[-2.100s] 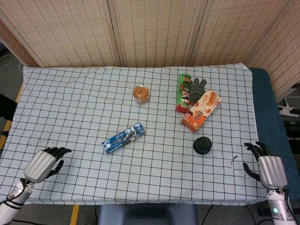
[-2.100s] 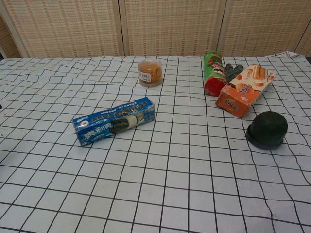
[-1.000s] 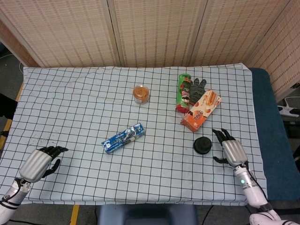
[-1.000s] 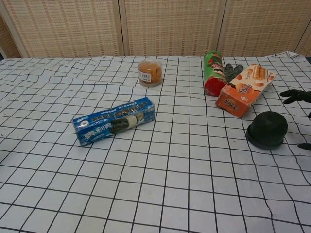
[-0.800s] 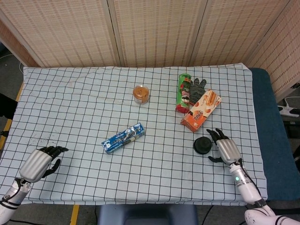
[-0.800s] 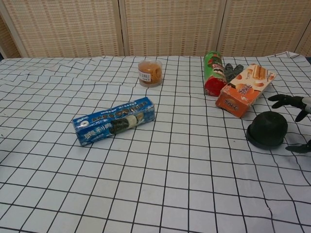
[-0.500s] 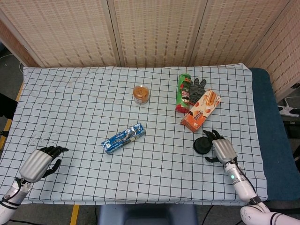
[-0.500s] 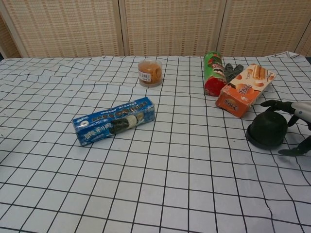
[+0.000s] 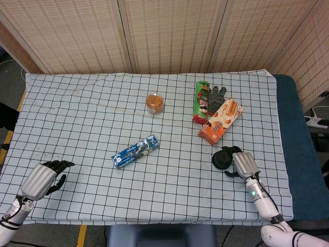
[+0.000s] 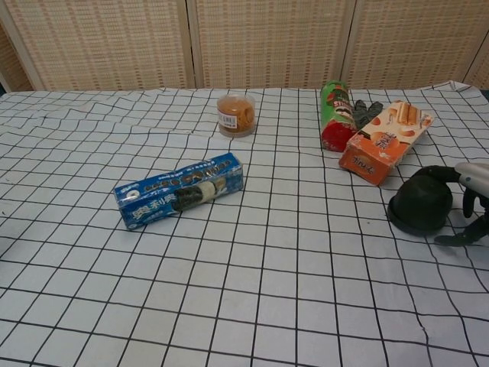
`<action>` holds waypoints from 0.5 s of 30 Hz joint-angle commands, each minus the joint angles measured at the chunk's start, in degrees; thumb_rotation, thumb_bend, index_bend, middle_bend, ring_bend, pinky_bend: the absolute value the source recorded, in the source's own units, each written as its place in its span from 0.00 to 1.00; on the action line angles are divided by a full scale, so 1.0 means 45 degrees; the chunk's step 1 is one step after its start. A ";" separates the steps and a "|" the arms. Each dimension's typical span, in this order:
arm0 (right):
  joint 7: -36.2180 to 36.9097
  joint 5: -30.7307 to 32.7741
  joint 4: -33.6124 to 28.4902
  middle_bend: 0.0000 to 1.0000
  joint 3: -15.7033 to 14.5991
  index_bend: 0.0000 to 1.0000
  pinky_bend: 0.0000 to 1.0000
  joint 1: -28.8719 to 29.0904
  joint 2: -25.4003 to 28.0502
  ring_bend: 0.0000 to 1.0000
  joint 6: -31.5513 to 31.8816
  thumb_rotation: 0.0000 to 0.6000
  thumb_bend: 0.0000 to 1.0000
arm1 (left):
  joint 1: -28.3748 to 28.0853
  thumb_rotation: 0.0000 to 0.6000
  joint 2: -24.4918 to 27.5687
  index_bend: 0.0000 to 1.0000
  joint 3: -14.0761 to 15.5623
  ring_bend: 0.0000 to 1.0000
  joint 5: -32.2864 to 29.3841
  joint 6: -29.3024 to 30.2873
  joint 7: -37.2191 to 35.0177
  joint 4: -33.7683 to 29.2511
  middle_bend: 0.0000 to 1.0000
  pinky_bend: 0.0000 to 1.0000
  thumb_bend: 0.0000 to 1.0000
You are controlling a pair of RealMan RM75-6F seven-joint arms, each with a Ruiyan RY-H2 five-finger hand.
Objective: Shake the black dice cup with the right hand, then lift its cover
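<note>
The black dice cup [image 9: 221, 159] [image 10: 419, 202] stands domed and upright on the checked cloth, just in front of the orange snack box. My right hand [image 9: 242, 163] [image 10: 471, 196] is right beside it on its right. The fingers [image 10: 442, 173] reach over the cup's upper right side and seem to touch it. The thumb [image 10: 461, 236] stays low and apart from the cup, so nothing is gripped. My left hand [image 9: 44, 179] hovers over the table's near left corner, holding nothing, and shows only in the head view.
An orange snack box [image 9: 220, 121] and a green chips can [image 9: 201, 102] lie just behind the cup, with a dark glove [image 9: 217, 94] beside them. A blue biscuit pack [image 9: 134, 151] lies mid-table and a small jar [image 9: 154, 103] farther back. The table's right edge [image 9: 284, 154] is near my right hand.
My right hand has come in from the table's right edge to the cup, and its fingers now lie over the cup's top right. Cup and left hand have not moved.
</note>
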 commanded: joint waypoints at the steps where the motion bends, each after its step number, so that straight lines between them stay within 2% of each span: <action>1: -0.0083 0.0075 0.0033 0.27 -0.0035 0.25 0.50 0.0010 -0.0023 0.21 -0.0047 1.00 0.08 | -0.0009 1.00 0.0007 0.29 -0.0003 0.42 0.0002 -0.0012 0.0016 -0.0025 0.37 0.62 0.58; 6: -0.0251 0.0176 0.0094 0.30 -0.0113 0.29 0.50 0.0073 -0.0014 0.24 -0.0193 1.00 0.08 | -0.0019 1.00 -0.0004 0.29 -0.0002 0.42 -0.0016 -0.0069 0.0045 -0.0023 0.37 0.62 0.58; 11: -0.0119 0.0005 0.0228 0.35 -0.0187 0.35 0.55 0.0088 -0.0055 0.30 -0.0071 1.00 0.09 | -0.0012 1.00 0.0000 0.29 -0.0003 0.42 0.0011 -0.0026 0.0086 -0.0025 0.37 0.62 0.58; 15: -0.0097 -0.0062 0.0319 0.36 -0.0206 0.36 0.56 0.0058 -0.0095 0.31 0.0098 1.00 0.09 | -0.0013 1.00 0.0018 0.29 0.0000 0.42 0.0011 -0.0032 0.0065 -0.0054 0.37 0.62 0.58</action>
